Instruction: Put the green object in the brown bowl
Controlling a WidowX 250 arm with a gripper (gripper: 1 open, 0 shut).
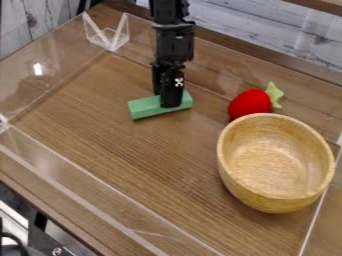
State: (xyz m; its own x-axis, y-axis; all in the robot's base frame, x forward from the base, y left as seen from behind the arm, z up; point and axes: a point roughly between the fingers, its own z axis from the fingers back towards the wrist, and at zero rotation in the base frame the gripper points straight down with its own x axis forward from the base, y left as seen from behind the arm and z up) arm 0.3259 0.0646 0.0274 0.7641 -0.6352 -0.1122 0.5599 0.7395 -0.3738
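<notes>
Standing empty at the worktop's (94, 160) right, the bowl (275, 161) awaits the block (150, 105), which lies flat well to its left with the claw (168, 97) pinching it, so lifting and carrying right come next.
</notes>
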